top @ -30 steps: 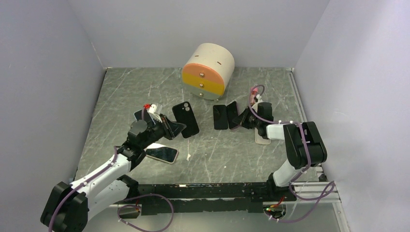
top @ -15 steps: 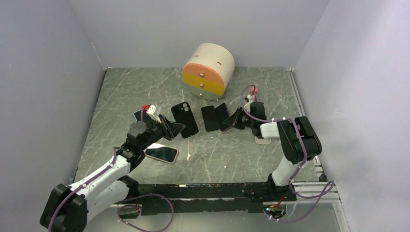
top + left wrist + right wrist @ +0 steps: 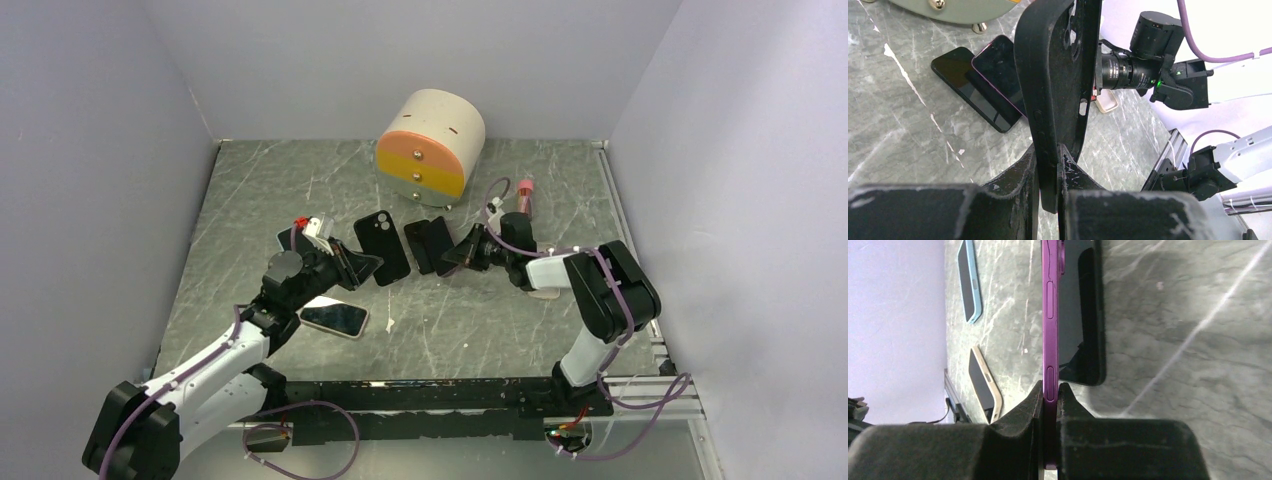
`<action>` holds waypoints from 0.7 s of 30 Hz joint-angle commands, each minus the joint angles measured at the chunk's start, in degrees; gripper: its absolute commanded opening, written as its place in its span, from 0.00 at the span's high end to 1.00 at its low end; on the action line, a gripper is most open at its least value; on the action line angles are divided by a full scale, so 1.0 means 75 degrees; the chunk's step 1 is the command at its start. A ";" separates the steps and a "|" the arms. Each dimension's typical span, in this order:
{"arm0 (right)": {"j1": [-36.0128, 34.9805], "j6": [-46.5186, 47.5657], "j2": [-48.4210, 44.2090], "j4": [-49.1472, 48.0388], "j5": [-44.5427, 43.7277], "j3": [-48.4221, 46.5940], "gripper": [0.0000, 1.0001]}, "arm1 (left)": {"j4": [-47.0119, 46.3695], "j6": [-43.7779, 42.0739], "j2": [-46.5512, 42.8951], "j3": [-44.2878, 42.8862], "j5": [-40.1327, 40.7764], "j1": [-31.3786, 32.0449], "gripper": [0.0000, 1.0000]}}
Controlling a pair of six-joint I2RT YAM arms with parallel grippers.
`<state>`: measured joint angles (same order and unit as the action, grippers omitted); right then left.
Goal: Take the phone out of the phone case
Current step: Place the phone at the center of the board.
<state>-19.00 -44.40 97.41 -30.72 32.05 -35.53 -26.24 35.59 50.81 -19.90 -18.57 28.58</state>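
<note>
Fingers of the left gripper are nearly closed, pinching the black phone case by its long side wall so that it stands on edge above the table. The scene behind shows through its camera cut-out, so I judge the shell empty. Held up like that, its open face is off the marble and away from the other handsets. To the right, the right gripper is likewise clamped narrow on the purple phone, its 2 pads squeezing front and back near the lower side button, with the slab turned edge-up. That thin-edge pinch suits a flat thing that is hard to scoop off a flat surface. The purple phone is held mid-table, over a black phone that lies screen-up. The left wrist view suggests they overlap, but I cannot tell whether they touch. Since phone and case sit in separate grippers, apart from each other, the extraction looks done, and what remains is probably setting both down. A dark handset lies screen-up between the 2 grippers, so either placement needs a bare patch. A beige-cased phone rests nearer, beside the left arm, and a drawer unit stands at the far edge.
</note>
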 commanded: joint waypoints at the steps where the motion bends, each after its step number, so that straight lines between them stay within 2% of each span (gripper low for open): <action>1: -0.0098 -0.0287 -0.0343 -0.1032 0.0018 -0.0040 1.00 | -0.0228 -0.0070 -0.0174 -0.0018 0.0026 -0.0025 0.97; 11: 0.0630 0.0496 -0.0394 -0.0390 -0.0260 -0.0273 1.00 | -0.0201 -0.0088 -0.0228 -0.0002 0.0028 -0.0028 0.98; 21: 0.0781 0.0617 0.0275 -0.0465 -0.0015 -0.0665 1.00 | -0.0193 -0.0100 -0.0202 -0.0007 0.0027 -0.0025 0.98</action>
<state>-13.17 -40.66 98.24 -30.02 30.13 -36.80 -25.36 35.57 50.09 -19.90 -18.57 28.58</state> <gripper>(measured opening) 0.085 0.165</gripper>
